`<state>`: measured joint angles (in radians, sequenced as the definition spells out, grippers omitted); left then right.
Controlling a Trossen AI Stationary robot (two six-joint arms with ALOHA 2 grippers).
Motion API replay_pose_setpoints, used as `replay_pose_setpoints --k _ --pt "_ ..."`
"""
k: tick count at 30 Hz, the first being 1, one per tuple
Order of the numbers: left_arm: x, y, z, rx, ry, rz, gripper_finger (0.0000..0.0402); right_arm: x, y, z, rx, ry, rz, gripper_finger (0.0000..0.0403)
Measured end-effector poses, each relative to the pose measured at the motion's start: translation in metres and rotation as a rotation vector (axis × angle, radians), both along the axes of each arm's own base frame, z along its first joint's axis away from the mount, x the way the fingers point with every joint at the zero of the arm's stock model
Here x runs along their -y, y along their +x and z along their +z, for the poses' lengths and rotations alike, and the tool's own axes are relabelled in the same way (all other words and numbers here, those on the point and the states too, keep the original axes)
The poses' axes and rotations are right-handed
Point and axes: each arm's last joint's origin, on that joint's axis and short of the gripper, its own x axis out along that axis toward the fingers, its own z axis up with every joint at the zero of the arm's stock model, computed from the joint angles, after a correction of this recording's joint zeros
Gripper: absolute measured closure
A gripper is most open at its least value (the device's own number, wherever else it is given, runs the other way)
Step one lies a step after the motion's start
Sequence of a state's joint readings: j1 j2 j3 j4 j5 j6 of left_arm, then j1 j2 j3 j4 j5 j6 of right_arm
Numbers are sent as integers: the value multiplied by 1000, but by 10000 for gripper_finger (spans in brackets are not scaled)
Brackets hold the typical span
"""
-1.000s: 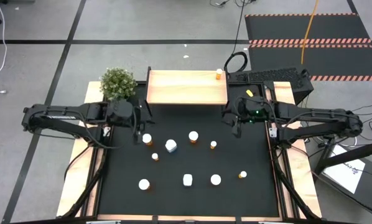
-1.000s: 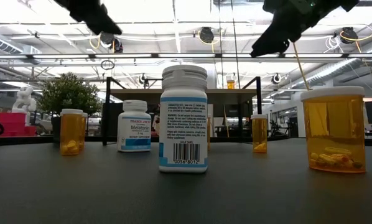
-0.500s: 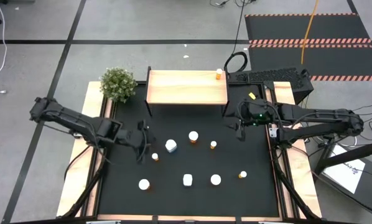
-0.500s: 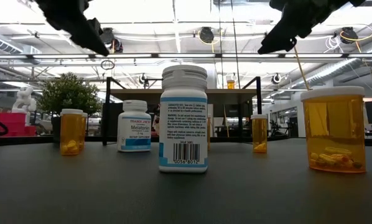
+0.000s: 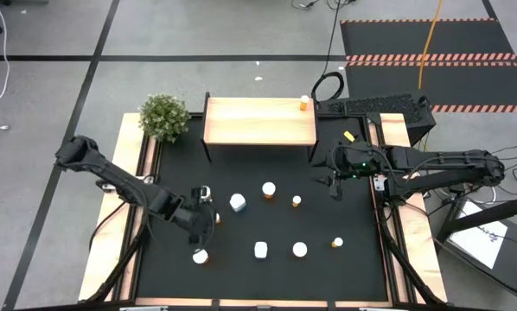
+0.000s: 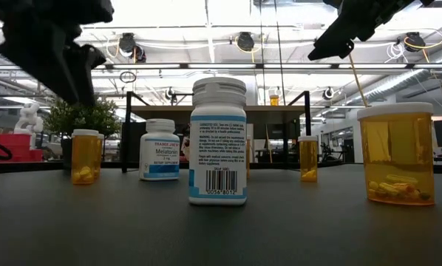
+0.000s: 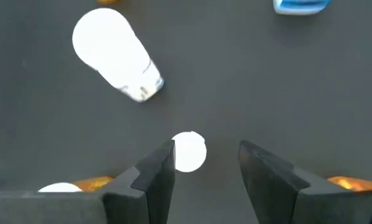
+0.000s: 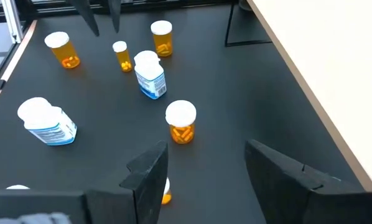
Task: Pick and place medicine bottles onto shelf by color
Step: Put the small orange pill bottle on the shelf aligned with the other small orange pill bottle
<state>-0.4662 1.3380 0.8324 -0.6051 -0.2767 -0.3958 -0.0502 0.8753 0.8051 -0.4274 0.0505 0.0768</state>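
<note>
Bottles: approx. nine stand upright on the black table (image 5: pixel 362 268), spread over its middle w/ gaps between them; none near the front edge.
Small orange bottle (image 5: pixel 216 217): white cap, directly under left claw; in left wrist view its cap (image 7: pixel 189 151) sits between the finger tips, not touching.
White bottle (image 5: pixel 238 202): just right of that claw; blue-labelled in right wrist view (image 8: pixel 150 76).
Front row: orange bottle (image 5: pixel 201 256), white bottle (image 5: pixel 260 250), white-capped one (image 5: pixel 300 250), tiny orange (image 5: pixel 337 243).
Shelf (image 5: pixel 260 120): light wood, at table's far edge; one orange bottle (image 5: pixel 304 103) at its far right corner, rest of top bare.
Left claw (image 5: pixel 202 207): spread apart, pointing down over left-centre of table.
Right claw (image 5: pixel 326 180): spread apart, holds nothing, hangs near shelf's right front leg; open table beneath it.
Plant (image 5: pixel 164 116): at table's far left corner, beside shelf.
</note>
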Motion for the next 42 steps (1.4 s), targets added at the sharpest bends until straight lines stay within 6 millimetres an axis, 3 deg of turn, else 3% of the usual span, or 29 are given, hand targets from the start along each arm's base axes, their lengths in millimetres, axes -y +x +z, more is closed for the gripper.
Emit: replay_pose_setpoints --k 11,25,42 --pt "2 12 -25 -76 53 39 182 0 0 0 0 -2 1 195" --pt "0 15 -25 -70 38 53 254 0 0 0 -1 -9 5 195" --pt "-2 5 -10 -84 -32 50 253 0 0 0 -2 -9 5 195"
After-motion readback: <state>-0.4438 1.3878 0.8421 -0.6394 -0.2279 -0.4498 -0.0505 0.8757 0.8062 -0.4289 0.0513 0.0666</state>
